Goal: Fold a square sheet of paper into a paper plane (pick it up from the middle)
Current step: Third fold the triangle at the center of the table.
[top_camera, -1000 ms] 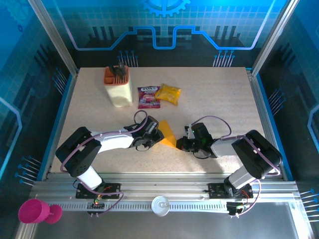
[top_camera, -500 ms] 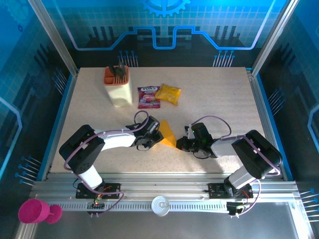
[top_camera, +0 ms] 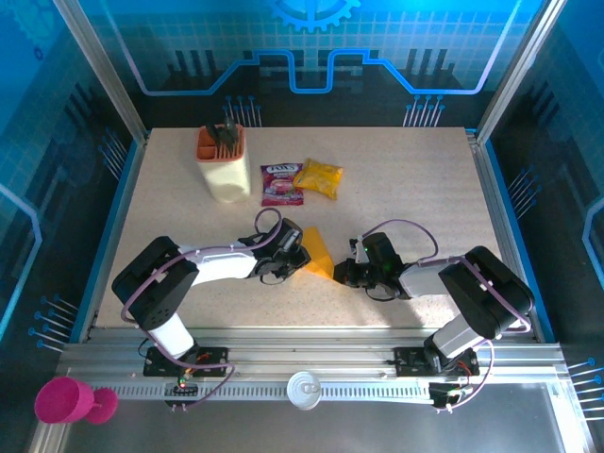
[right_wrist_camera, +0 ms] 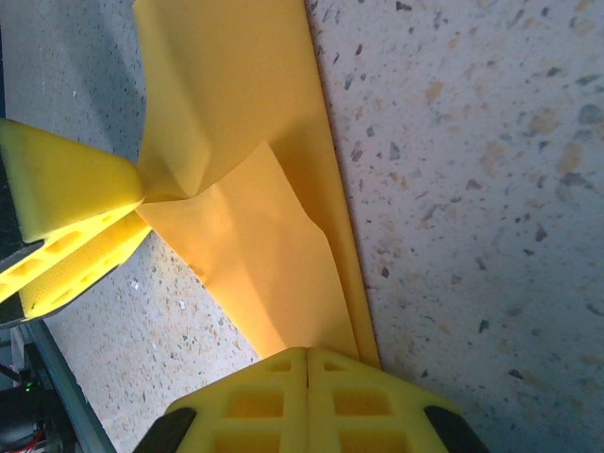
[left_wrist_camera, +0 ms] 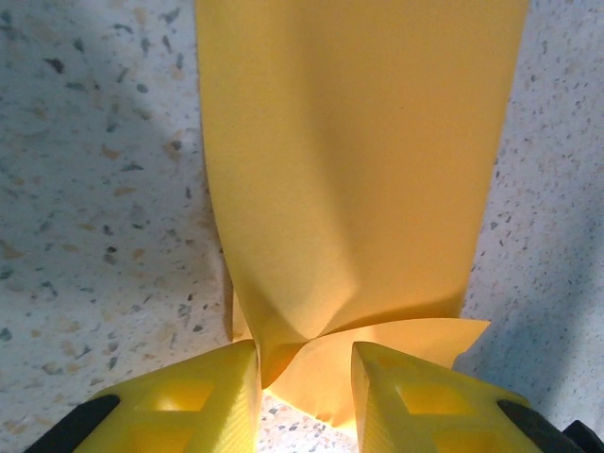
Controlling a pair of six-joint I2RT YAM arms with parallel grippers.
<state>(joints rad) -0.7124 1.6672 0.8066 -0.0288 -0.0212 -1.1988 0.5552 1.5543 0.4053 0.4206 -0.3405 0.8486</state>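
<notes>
Paper sheet (left_wrist_camera: 359,160), just one, is clamped by right gripper only.

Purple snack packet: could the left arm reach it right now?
Probably yes: bare table lies between the left hand and the purple packet. But that hand is busy at the yellow paper, its jaws still open around it.

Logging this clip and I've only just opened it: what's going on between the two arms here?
Both arms are working the square sheet of paper between them, low over the table. The right gripper is shut on one edge of it. The left gripper straddles the opposite, bunched edge; its jaws are still open. The sheet is creased, not yet a plane.
</notes>
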